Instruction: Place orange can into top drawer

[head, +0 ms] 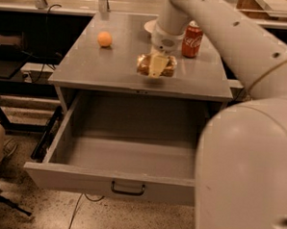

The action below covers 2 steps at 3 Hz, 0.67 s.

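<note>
The orange can [145,64], mottled orange-brown, lies on its side near the front edge of the grey cabinet top [98,66]. My gripper [158,65] comes down on it from above. One pale finger [159,64] crosses the can's middle, and the gripper is shut on the can. I cannot tell whether the can rests on the top or hangs just above it. The top drawer [82,178] stands pulled fully open below, empty, with its dark handle [127,188] at the front centre. My arm hides the drawer's right end.
A red Coca-Cola can [192,39] stands upright just right of my gripper. A small orange ball [105,39] sits at the back left of the top. A white dish [149,26] lies behind my wrist. My arm's bulk [246,179] fills the right foreground.
</note>
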Tool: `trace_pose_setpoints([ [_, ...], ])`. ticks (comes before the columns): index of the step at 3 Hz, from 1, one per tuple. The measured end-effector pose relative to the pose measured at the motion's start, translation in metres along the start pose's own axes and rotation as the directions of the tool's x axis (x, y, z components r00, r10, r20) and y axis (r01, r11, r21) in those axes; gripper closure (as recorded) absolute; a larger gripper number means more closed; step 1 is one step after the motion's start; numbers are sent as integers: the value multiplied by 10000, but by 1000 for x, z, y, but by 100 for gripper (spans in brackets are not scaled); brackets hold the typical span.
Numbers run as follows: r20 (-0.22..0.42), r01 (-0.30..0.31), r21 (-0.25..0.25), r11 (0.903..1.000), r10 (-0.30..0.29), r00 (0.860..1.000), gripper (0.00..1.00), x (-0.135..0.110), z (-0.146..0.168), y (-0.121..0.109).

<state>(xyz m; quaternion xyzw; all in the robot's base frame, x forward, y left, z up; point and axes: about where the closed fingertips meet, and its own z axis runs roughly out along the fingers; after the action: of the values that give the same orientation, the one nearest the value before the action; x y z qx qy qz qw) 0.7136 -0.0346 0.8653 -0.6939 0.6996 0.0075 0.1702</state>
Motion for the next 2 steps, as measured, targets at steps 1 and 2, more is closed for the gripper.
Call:
trace_pose_setpoints([
  [1,353,-475,433,9979,460,9983,100,27,-58,40],
  [2,897,-1445,-692,9871,1504,9845,100,51,-60,104],
])
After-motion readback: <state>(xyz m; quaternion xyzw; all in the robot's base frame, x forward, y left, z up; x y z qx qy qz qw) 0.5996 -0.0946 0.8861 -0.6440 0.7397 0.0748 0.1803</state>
